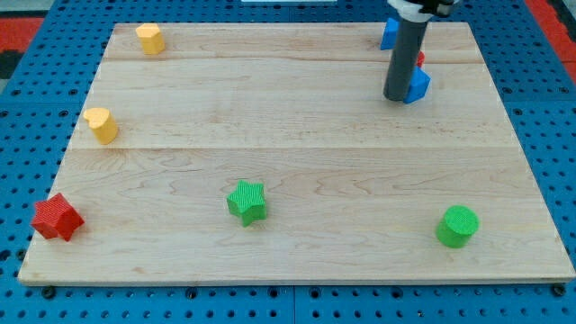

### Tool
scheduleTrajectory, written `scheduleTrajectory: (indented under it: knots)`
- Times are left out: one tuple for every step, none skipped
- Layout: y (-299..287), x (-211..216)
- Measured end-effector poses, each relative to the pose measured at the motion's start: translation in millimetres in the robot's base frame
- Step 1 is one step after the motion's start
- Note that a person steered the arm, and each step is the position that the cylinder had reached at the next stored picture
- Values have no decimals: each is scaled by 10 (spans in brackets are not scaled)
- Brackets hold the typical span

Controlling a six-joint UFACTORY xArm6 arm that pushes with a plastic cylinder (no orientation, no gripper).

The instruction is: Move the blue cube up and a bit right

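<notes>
At the view's top right of the light wooden tabletop (297,153), my tip (397,99), the lower end of a straight dark rod, touches the left side of the blue cube (417,85). This arm has no fingers, so nothing opens or closes. Just above the cube, a small red block (420,59) peeks from behind the rod, shape unclear. Further above my tip sits another blue block (389,34). Far left are two yellow blocks (149,39) (102,124) and a red star (56,218). Well below stand a green star (247,201) and a green cylinder (457,225).

Pale wooden board (297,135), green star (247,202), red star (57,218), yellow blocks (102,124).
</notes>
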State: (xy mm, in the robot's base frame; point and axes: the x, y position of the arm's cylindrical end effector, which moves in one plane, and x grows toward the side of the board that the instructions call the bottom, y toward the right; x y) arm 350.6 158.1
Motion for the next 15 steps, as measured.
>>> scheduleTrajectory:
  knots:
    - [216,0]
    - [247,18]
    - [-161,518]
    - [91,819]
    - [696,845]
    - [1201,843]
    - [1613,463]
    - [1763,36]
    - [1738,-367]
    - [1489,-526]
    - [1333,-263]
    - [1326,-180]
    - [1455,-407]
    - [960,-493]
    - [571,-323]
